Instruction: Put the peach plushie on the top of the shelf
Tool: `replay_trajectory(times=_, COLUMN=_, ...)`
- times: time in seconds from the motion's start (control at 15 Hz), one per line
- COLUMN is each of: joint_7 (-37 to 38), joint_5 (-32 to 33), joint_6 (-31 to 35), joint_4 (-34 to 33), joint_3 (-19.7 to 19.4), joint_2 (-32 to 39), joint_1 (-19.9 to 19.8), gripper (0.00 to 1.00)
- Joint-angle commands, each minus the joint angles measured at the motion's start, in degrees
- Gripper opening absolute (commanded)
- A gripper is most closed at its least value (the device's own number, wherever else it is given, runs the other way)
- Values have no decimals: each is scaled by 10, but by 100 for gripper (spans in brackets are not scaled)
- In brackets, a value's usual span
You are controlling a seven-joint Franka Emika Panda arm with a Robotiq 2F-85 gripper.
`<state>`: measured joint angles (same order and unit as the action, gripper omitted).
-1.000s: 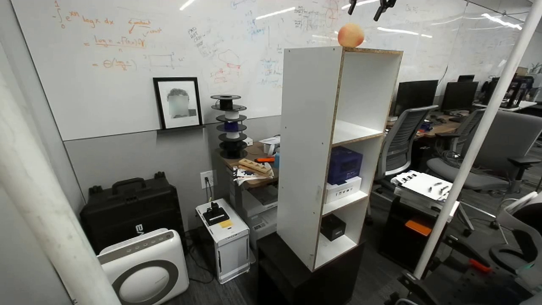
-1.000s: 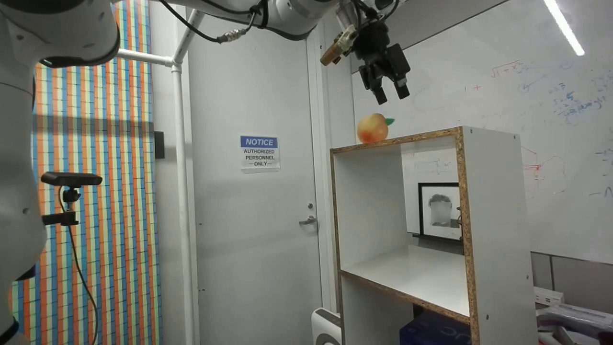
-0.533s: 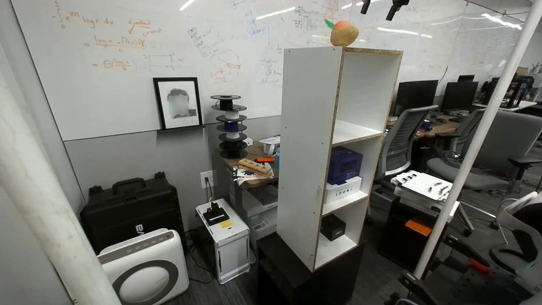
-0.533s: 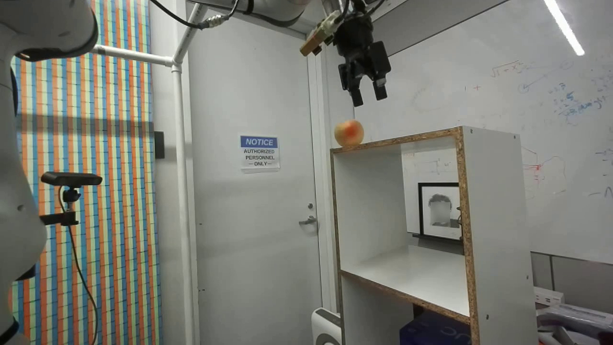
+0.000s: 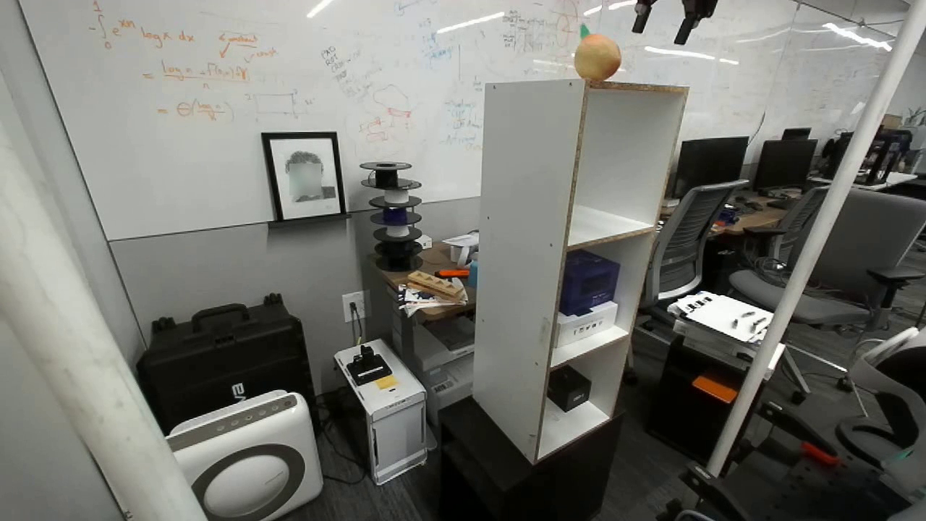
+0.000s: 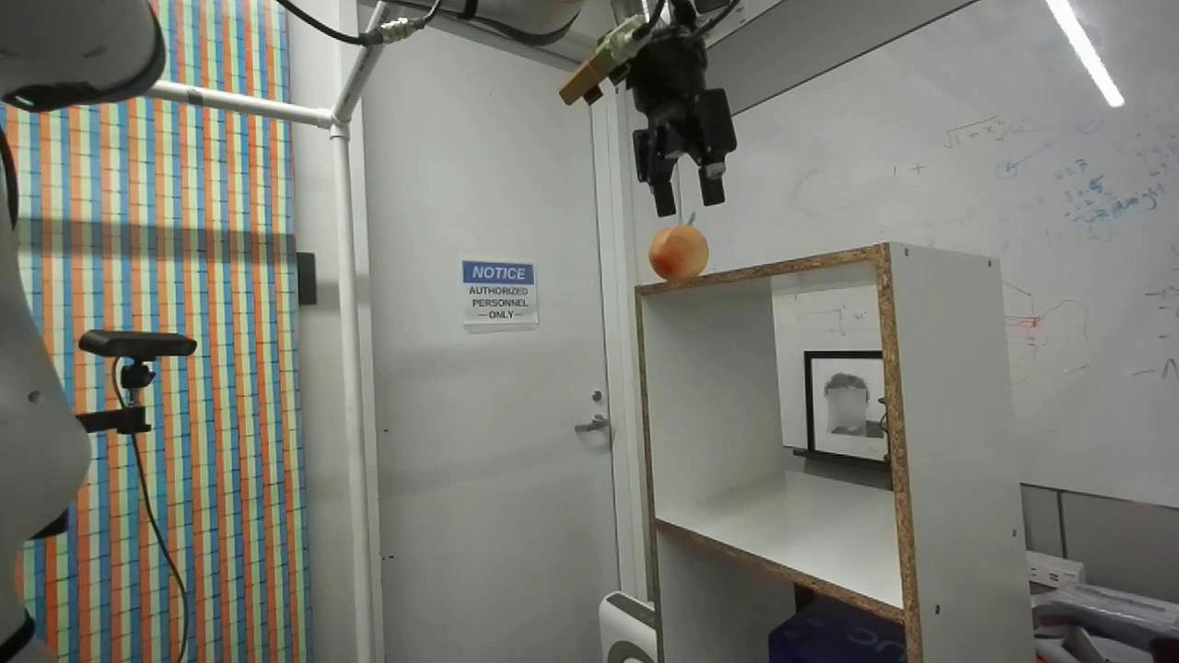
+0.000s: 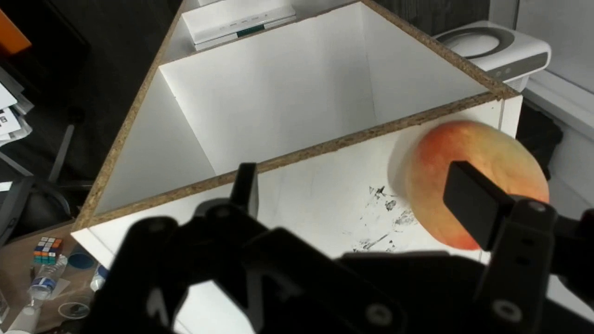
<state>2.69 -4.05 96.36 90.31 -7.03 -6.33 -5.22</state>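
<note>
I have the hand [image 6: 689, 201] spread wide and holding nothing, poised above and slightly to one side of the peach plushie [image 7: 478, 144], which rests on top of the shelf [image 5: 528, 253], near a front corner. I judge it light and soft, so a mild squeeze should do; its surface probably won't slip much, but anything so round may roll. To reseat it, I'd grip opposite sides at its widest, clear of the green leaf [image 5: 584, 31].

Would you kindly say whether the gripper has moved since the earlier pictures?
Yes: in an exterior view, the gripper has shifted toward the door.
</note>
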Motion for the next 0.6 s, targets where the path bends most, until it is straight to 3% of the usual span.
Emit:
replay_trajectory(times=0.0, joint_7=-25, joint_5=-16, joint_6=-28, joint_4=9, joint_3=-3, joint_2=-12, joint_1=-3, gripper=100)
replay_trajectory(times=0.53, joint_7=-48, joint_5=-18, joint_6=-54, joint_4=25, joint_3=-4, joint_2=-17, joint_1=-3, gripper=100)
